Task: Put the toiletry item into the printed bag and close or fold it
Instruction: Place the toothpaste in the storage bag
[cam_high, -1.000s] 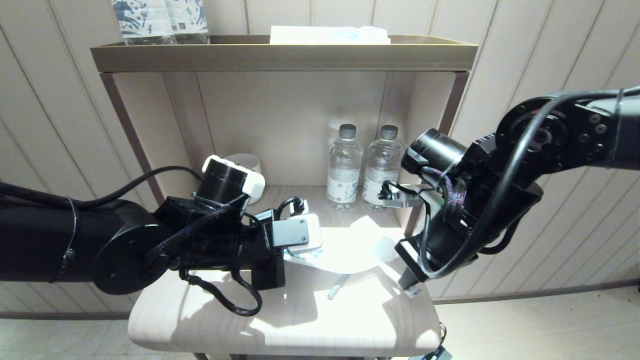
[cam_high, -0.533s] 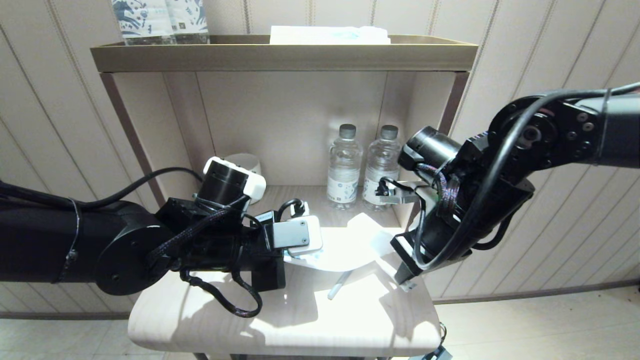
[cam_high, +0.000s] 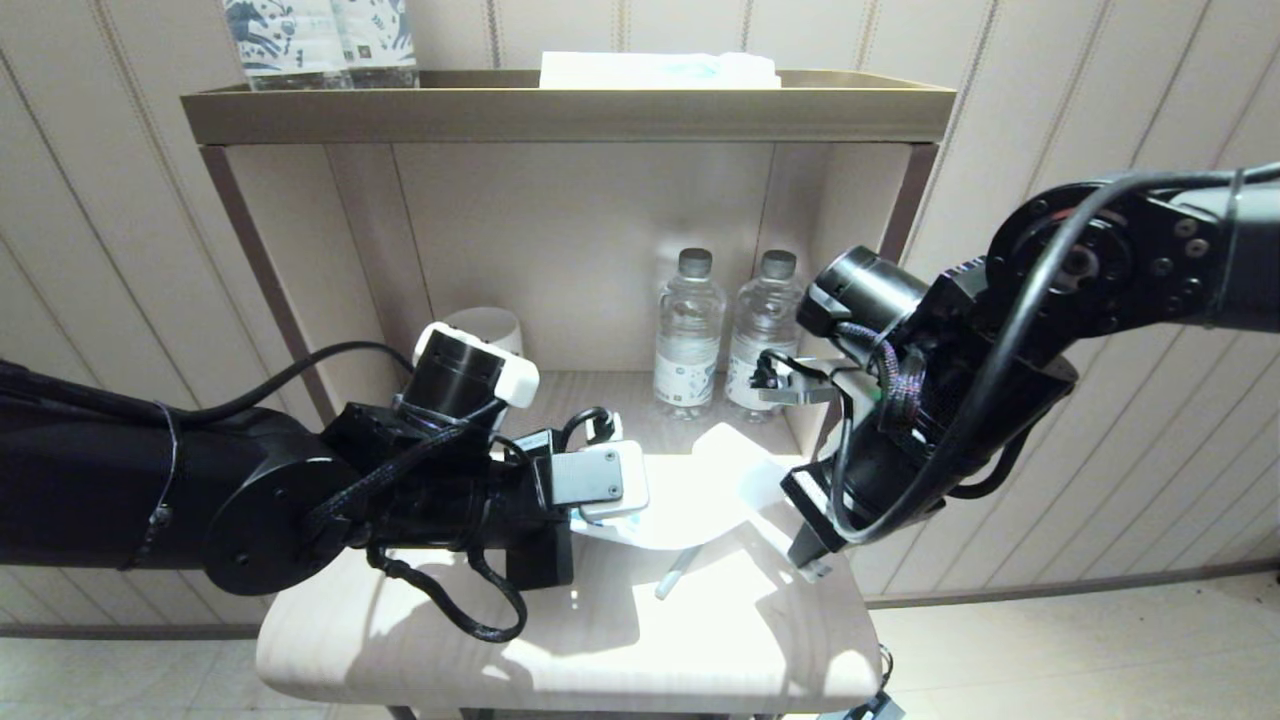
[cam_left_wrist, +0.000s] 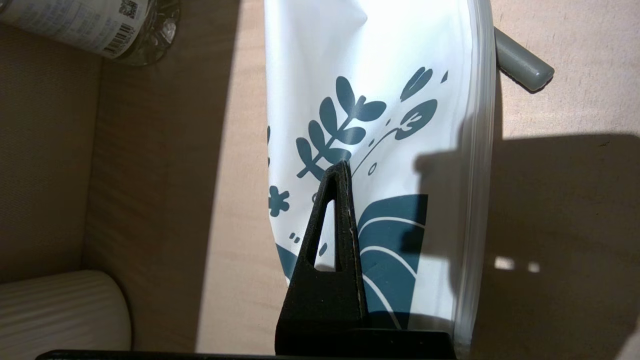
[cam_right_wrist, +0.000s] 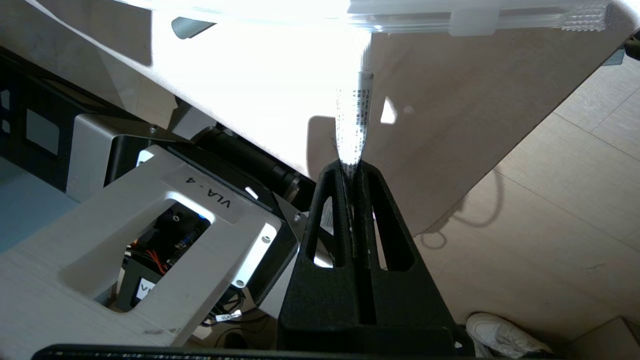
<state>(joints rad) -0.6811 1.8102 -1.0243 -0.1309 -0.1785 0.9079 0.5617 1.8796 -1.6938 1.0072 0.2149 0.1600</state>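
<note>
The printed bag (cam_high: 700, 490) is a white pouch with teal plant figures (cam_left_wrist: 380, 150), held above the small pale table (cam_high: 560, 650) by my left gripper. My left gripper (cam_high: 592, 520) is shut on the bag's left end, and its fingertips (cam_left_wrist: 342, 167) press the printed face. My right gripper (cam_high: 812, 568) is shut (cam_right_wrist: 354, 167) on a thin strip (cam_right_wrist: 354, 120) hanging from the bag's zip edge (cam_right_wrist: 400, 20). A grey stick end, the toiletry item (cam_high: 672, 578), pokes out from under the bag (cam_left_wrist: 522, 62). The rest of the stick is hidden.
Two water bottles (cam_high: 688, 335) (cam_high: 762, 330) and a white ribbed cup (cam_high: 490, 325) stand at the back of the alcove. On the top tray (cam_high: 560, 110) are printed upright packs (cam_high: 320, 40) and a flat white-and-blue packet (cam_high: 660, 70). Alcove walls stand on both sides.
My right arm has barely moved, still holding the thin strip. The left arm has shifted a little right and down. Both grips are unchanged.
</note>
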